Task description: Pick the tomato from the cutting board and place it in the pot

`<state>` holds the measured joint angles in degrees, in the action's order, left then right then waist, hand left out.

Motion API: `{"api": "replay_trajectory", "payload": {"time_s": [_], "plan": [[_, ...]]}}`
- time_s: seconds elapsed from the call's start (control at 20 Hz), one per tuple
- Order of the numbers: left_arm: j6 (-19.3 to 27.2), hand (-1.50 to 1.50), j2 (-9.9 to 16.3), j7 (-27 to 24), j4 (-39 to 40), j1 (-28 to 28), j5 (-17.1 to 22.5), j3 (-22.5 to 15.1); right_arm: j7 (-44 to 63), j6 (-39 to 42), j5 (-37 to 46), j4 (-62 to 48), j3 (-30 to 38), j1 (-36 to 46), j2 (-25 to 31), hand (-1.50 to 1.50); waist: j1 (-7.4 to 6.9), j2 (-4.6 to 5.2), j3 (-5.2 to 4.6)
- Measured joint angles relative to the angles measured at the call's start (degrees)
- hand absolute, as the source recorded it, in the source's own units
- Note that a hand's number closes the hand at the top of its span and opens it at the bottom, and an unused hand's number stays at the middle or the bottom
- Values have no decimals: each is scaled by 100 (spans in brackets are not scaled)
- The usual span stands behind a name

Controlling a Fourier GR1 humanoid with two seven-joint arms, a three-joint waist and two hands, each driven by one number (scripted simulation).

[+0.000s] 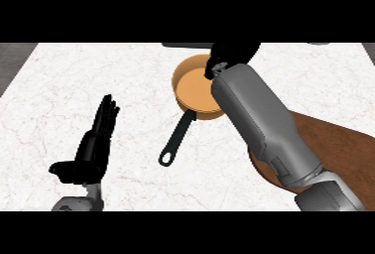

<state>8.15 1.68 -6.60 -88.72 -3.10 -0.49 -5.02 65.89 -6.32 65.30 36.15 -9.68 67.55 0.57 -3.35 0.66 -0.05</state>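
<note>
- Tomato itself cannot be made out in the head view; no red shows on the cutting board, in the pot or past the right hand, so I cannot tell where it is
- Right hand [228, 55] is over the far rim of the pot [194, 87]; it shows as a dark mass at the end of the grey right forearm [260, 124]; whether its fingers are curled or straight, and whether they have hold of anything, I cannot tell
- the right forearm runs diagonally from the lower right corner up toward the pot, crossing the cutting board and covering the pot's right side
- the pot is copper-orange with a lighter, tan inside; it stands on the counter [73, 74] toward the far middle; what shows of its inside looks bare, though the forearm and hand hide the right part
- a black handle [177, 136] runs from the pot's near side toward the viewer, ending in a loop; it lies on the counter, between the two arms
- the cutting board [326, 144] is dark brown wood, at the right edge, partly under the right forearm; its visible surface is bare
- Left hand [95, 141] is at the lower left above the counter, well apart from the pot; its fingers are straight, pointing away from the viewer, holding nothing; the thumb sticks out to the left
- the counter is white marble with faint veins
</note>
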Motion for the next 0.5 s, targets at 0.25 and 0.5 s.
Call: {"api": "replay_trajectory", "payload": {"time_s": [0.25,0.5], "plan": [[42,0,-22,45,-76,57,-37,-27,-46,-246,-511,-172,208,-254,-1,-150,34,-16,3],[3,0,40,39,-135,107,-4,26,-539,-1352,-719,136,282,-477,-5,-150,47,-14,8]]}}
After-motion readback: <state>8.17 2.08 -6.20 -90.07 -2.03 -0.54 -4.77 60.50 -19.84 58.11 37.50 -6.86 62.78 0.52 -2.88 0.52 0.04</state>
